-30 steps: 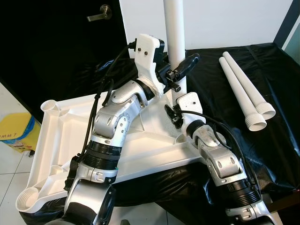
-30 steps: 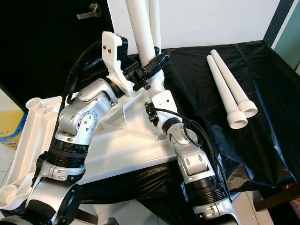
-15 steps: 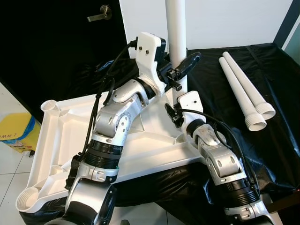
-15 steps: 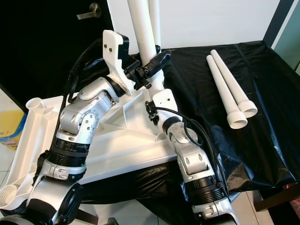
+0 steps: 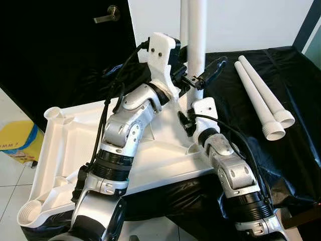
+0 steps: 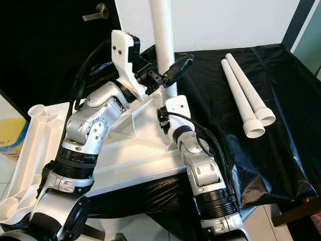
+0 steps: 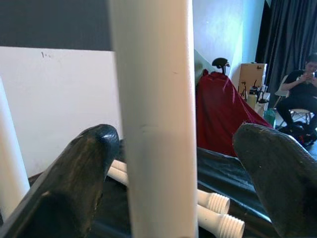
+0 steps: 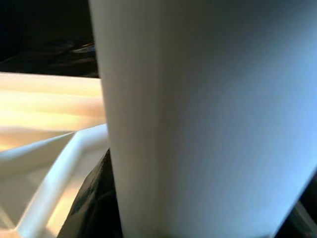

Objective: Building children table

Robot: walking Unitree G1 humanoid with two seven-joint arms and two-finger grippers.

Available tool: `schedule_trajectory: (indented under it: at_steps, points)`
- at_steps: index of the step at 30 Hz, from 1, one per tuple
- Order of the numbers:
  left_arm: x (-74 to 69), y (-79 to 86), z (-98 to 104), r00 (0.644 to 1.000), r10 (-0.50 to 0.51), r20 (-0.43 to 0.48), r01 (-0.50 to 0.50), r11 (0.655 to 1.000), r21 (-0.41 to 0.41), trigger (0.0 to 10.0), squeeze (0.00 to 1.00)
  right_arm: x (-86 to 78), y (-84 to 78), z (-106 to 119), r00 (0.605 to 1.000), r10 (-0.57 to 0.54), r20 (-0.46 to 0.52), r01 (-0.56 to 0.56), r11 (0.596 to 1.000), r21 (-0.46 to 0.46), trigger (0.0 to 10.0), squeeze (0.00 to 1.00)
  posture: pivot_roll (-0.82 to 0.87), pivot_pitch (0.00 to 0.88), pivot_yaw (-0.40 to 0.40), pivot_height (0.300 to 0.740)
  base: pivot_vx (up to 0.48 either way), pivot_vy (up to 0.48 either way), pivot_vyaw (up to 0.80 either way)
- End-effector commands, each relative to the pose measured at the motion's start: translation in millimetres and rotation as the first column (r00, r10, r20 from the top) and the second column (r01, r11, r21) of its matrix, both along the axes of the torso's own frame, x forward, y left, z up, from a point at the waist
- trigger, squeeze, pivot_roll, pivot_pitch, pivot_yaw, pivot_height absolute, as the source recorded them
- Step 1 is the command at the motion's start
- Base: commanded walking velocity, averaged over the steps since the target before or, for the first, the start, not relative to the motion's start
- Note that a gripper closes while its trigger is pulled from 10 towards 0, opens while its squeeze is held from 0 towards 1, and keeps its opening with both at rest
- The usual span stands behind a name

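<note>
The white table top (image 5: pixel 65 145) lies upside down on a table draped in black cloth (image 5: pixel 296 150). A white table leg (image 5: pixel 196 45) is held upright by my right gripper. My left gripper (image 5: pixel 199 76) is open around this leg partway up. In the left wrist view the leg (image 7: pixel 153 124) sits against one finger (image 7: pixel 74 173), with a gap to the other. My right gripper (image 5: pixel 190 118) is low at the leg's base, shut on it. There the leg (image 8: pixel 208 124) sits tight between the dark fingers. A second upright leg (image 5: pixel 183 20) stands just behind.
Two loose white legs (image 5: pixel 261 95) lie side by side on the cloth at the right. Corner sockets (image 5: pixel 52 114) stand open at the table top's left end, which overhangs the floor. A yellow box (image 5: pixel 17 143) sits on the floor. A seated person (image 7: pixel 302 89) is far off.
My left gripper has barely moved, its far finger still beyond the leg. The leg stands straighter than before. My right gripper stays at its base.
</note>
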State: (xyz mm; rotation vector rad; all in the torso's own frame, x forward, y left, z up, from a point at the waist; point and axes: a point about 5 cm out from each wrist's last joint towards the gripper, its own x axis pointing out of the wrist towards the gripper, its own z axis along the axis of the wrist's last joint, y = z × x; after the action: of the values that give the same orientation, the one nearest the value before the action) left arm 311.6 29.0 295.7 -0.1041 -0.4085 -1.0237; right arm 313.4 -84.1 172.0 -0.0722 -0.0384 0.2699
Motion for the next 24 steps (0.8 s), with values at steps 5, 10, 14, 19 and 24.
schedule_trajectory:
  at_steps: [5,10,14,19,24]
  points:
    - [3.4,8.2,1,0.996,0.093,-0.002,-0.093,0.994,-0.064,10.0,0.00,1.3,-8.7,3,0.995,-0.103,0.009,0.102,0.993,0.054,10.0,0.00,-0.14,0.000,0.057,0.740,0.000,0.000,0.00]
    - [4.8,13.2,1,0.992,0.125,-0.020,-0.126,0.987,-0.104,10.0,0.00,1.7,-16.6,4,0.987,-0.161,0.015,0.159,0.984,0.079,10.0,0.00,-0.15,0.000,0.060,0.740,0.000,0.000,0.00]
    - [5.0,16.6,-8,0.985,0.166,-0.040,-0.169,0.981,-0.095,10.0,0.00,0.3,-26.8,5,0.976,-0.212,0.042,0.208,0.974,0.084,10.0,0.00,-0.15,0.008,0.063,0.740,0.000,0.000,0.00]
    - [4.5,17.9,-13,0.982,0.181,-0.048,-0.184,0.979,-0.090,10.0,0.00,-0.2,-30.8,5,0.971,-0.230,0.058,0.225,0.971,0.085,10.0,0.00,-0.16,0.011,0.063,0.740,0.000,0.000,0.00]
    - [1.7,20.8,-35,0.977,0.199,-0.074,-0.202,0.979,-0.030,10.0,0.00,-5.2,-37.2,9,0.959,-0.256,0.125,0.247,0.965,0.084,10.0,0.00,-0.16,0.019,0.059,0.740,0.000,0.000,0.00]
